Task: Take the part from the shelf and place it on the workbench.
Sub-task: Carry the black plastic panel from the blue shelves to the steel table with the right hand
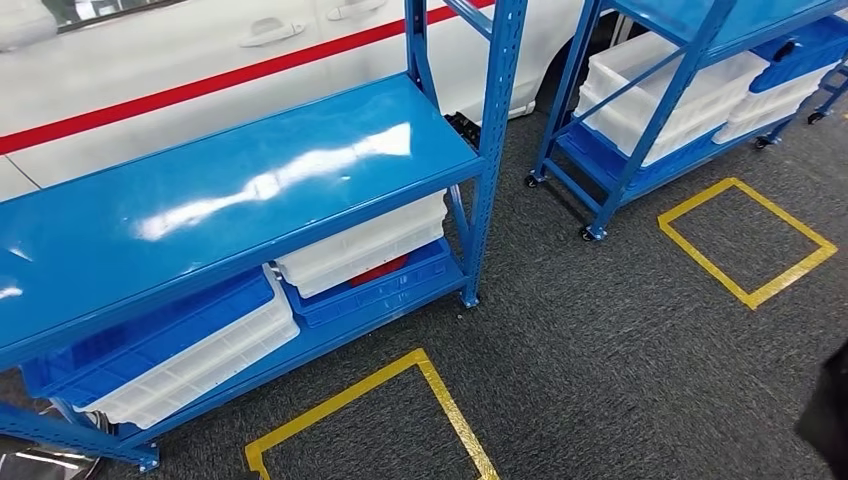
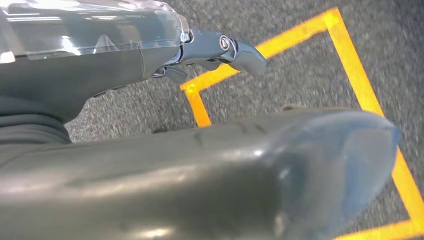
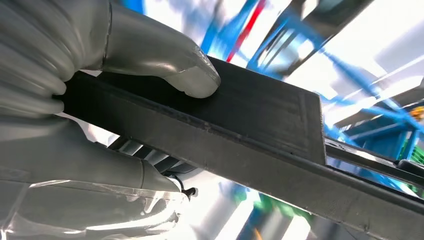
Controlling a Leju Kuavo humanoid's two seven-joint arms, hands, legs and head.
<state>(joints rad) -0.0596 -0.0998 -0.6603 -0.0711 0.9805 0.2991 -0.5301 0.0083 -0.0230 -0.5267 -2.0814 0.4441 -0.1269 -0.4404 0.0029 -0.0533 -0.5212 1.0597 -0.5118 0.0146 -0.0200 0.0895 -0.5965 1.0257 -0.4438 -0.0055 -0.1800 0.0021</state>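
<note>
Two hands entered, one per wrist view; right hand: thick grey thumb pressed on the upper face of the part, grey fingers beneath it, so the part is clamped in the grasp; part: long flat black bar, matt, finely ridged surface, square edges, running out past the hand toward blurred blue framing; left hand: hanging over the floor, grey jointed fingers loosely extended and apart, nothing in them, glossy rounded thumb large in the foreground; floor: dark grey speckled carpet; yellow tape square nearest in the head view, a second tape square farther right; shelf: blue painted steel, glossy bare top board with glare, perforated upright; lower tier holds white and blue ribbed plastic crates; second blue rack on castors beyond, stacked with white crates; white car body with a red stripe, farthest.
</note>
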